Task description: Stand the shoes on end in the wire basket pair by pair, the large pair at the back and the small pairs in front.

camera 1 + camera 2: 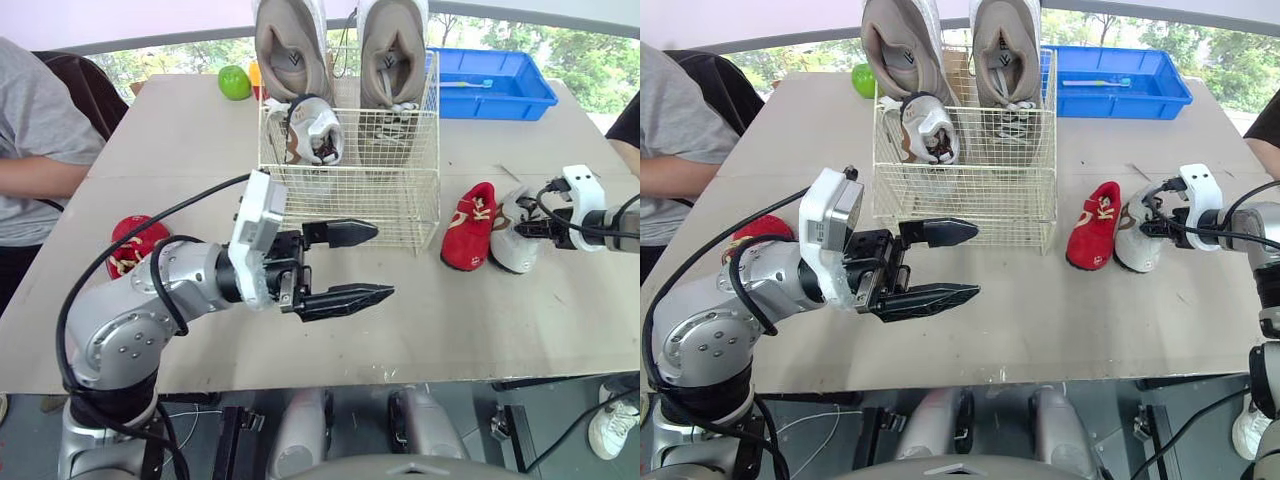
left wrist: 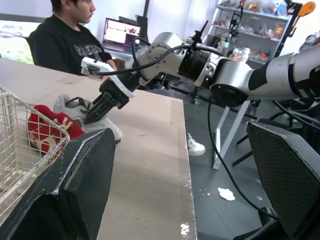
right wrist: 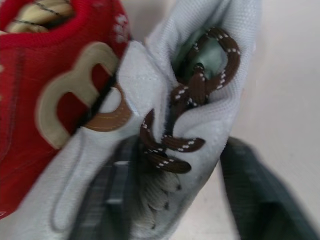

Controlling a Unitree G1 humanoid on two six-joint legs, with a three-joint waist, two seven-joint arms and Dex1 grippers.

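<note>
The wire basket (image 1: 350, 190) stands mid-table. A large tan pair (image 1: 290, 45) (image 1: 393, 50) stands on end at its back, and one small white shoe (image 1: 315, 128) stands in front of them. My left gripper (image 1: 355, 262) hovers open in front of the basket, holding nothing. To the basket's right a small red shoe (image 1: 470, 225) lies beside a second small white shoe (image 1: 512, 240). My right gripper (image 1: 525, 228) is closing on this white shoe (image 3: 200, 100), one finger on each side, and the shoe rests on the table. Another red shoe (image 1: 135, 245) lies behind my left arm.
A blue bin (image 1: 495, 82) sits at the back right and a green apple (image 1: 234, 82) at the back left of the basket. A person in a grey shirt (image 1: 40, 140) sits at the left edge of the table; another person is at the right edge.
</note>
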